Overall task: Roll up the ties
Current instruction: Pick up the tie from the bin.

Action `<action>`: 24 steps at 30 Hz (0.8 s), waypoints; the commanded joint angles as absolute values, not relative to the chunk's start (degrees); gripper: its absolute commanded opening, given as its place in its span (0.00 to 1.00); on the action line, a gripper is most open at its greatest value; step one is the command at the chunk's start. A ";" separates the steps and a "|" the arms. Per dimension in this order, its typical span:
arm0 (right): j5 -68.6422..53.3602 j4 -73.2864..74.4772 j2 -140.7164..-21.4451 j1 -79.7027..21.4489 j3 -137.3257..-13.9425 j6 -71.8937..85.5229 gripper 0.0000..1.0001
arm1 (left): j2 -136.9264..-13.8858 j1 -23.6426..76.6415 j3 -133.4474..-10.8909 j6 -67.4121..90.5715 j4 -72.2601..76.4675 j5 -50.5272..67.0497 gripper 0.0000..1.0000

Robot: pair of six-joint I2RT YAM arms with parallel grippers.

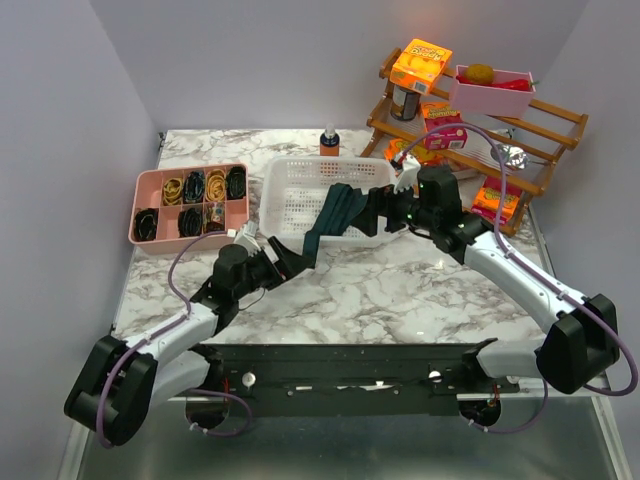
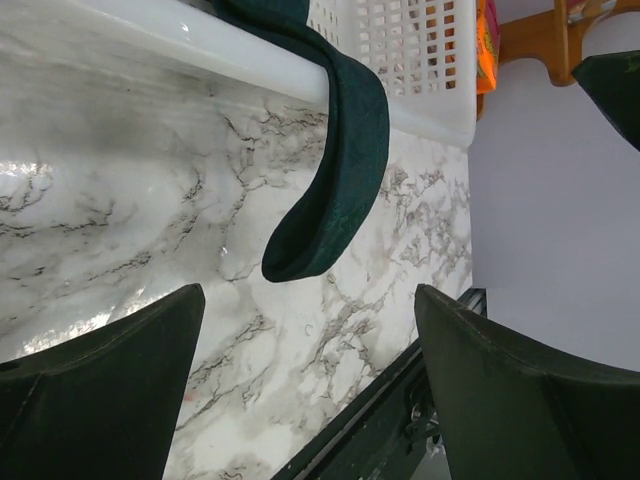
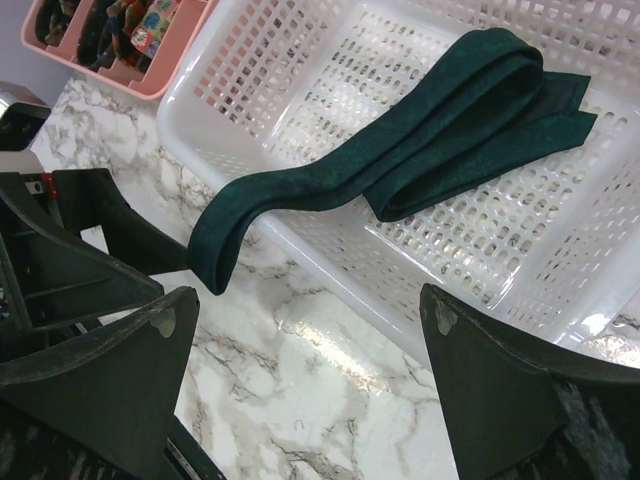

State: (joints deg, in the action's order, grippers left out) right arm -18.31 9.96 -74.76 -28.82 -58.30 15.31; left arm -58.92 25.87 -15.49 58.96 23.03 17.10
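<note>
Trailing tie (image 1: 335,215); box (image 1: 420,62) lettering perhaps illegible.

The marble-patterned table (image 1: 380,290) carries a white basket (image 1: 272,190), a pink compartment tray (image 1: 135,212), a small bottle (image 1: 329,140) and a wooden rack (image 1: 545,125).

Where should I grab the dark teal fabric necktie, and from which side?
Best grip is probably the looped end of the dark teal fabric necktie that hangs over the white plastic basket's near rim toward the marble table. Come from the table side with the open left gripper: that end sits outside the basket walls, the rest lies inside.
</note>
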 commanded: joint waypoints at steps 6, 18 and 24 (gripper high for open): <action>-18.99 8.53 -73.56 -29.18 -56.51 14.06 1.00 | -68.10 25.75 -14.77 57.48 41.81 21.18 0.89; -19.25 8.53 -73.83 -29.09 -56.60 13.80 1.00 | -78.84 26.10 -13.54 58.18 58.35 24.17 0.79; -19.69 8.52 -74.27 -29.18 -56.95 13.80 1.00 | -79.10 26.28 -14.32 56.51 58.10 23.90 0.72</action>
State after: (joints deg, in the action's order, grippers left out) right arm -18.57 9.47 -74.63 -28.82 -57.47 14.85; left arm -78.56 26.00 -14.22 58.30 54.54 22.76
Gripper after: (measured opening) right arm 0.998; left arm 0.771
